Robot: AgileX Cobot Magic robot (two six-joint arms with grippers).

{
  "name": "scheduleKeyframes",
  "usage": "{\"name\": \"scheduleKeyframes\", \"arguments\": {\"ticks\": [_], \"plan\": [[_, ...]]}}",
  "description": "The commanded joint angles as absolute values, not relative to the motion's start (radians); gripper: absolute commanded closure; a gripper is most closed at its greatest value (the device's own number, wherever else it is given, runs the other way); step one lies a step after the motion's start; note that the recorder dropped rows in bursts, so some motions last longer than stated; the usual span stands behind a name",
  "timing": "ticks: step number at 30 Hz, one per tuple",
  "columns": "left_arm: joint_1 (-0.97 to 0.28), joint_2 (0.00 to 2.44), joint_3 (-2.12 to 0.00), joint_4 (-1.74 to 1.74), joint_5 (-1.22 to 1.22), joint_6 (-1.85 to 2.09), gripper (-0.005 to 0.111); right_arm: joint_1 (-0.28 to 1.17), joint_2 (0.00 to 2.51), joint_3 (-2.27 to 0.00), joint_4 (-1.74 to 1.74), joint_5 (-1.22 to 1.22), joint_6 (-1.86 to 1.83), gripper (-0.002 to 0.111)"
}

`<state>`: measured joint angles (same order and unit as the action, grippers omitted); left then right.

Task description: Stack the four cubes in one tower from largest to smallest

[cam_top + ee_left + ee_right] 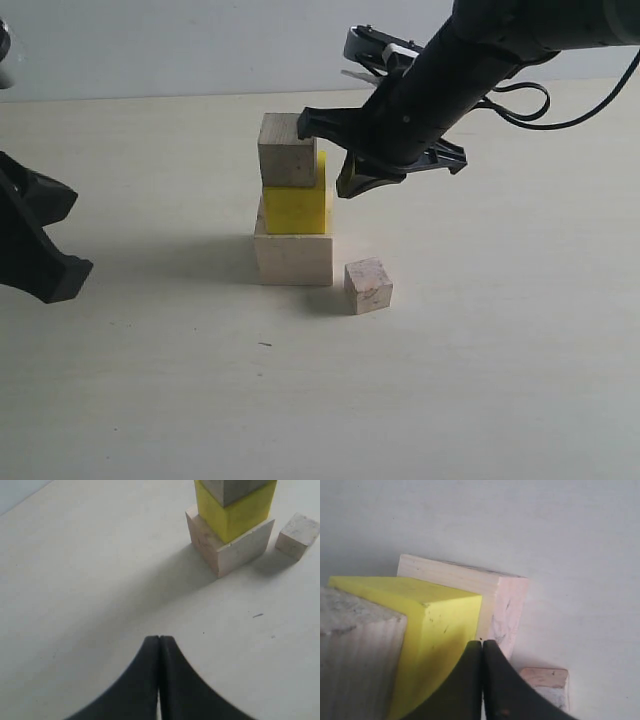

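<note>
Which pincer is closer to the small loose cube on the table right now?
Right. The right pincer hangs shut just above the small cube, beside the stacked yellow cube. The left pincer, also shut, sits far off, on the yellow cube's other side.

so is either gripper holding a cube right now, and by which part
Nothing is held. The left gripper and the right gripper are shut and empty; the right one is beside the yellow cube, not gripping it.

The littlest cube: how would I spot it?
Look for the tower of three cubes on the table. Beside its base, alone on the table, sits the small cube. It is the smallest and the only one unstacked.
</note>
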<state>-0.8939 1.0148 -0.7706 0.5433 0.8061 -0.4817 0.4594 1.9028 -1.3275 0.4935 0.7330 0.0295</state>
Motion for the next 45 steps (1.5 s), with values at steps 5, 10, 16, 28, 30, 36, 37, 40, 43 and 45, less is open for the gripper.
{"name": "scheduleKeyframes", "arguments": {"ticks": [5,10,16,28,30,36,37,40,43,45], "plan": [[-0.896,1.006,-0.765,0.546,0.796,-0.479,0.107,0.453,1.9,-1.334,0.575,0.727,-0.035,0.108],[-0.896,1.006,-0.765,0.546,0.796,-0.479,0.107,0.453,1.9,-1.334,0.6,0.727,-0.046,0.108],[-0.896,1.006,-0.765,0.546,0.796,-0.479,0.107,0.453,1.9,-1.334,0.599,0.738,-0.046,0.108],[-0.896,1.006,-0.765,0.546,0.796,-0.479,0.107,0.453,1.9,-1.334,0.605,0.746,-0.044,0.108],[-0.896,1.006,-0.765,0.546,0.796,-0.479,0.107,0.453,1.9,-1.334,0.605,0.746,-0.044,0.108],[-0.896,1.006,-0.765,0.546,0.796,-0.479,0.107,0.453,1.875,-1.334,0.541,0.734,-0.013,0.108],[-0.896,1.006,-0.765,0.546,0.796,-0.479,0.107,0.453,1.866,-1.334,0.516,0.732,0.0,0.108],[-0.896,1.004,-0.765,0.546,0.796,-0.479,0.107,0.453,1.832,-1.334,0.438,0.732,0.063,0.108],[-0.896,0.999,-0.765,0.546,0.796,-0.479,0.107,0.453,1.794,-1.334,0.409,0.754,0.097,0.108],[-0.896,0.999,-0.765,0.546,0.796,-0.479,0.107,0.453,1.769,-1.334,0.413,0.787,0.097,0.108]]}}
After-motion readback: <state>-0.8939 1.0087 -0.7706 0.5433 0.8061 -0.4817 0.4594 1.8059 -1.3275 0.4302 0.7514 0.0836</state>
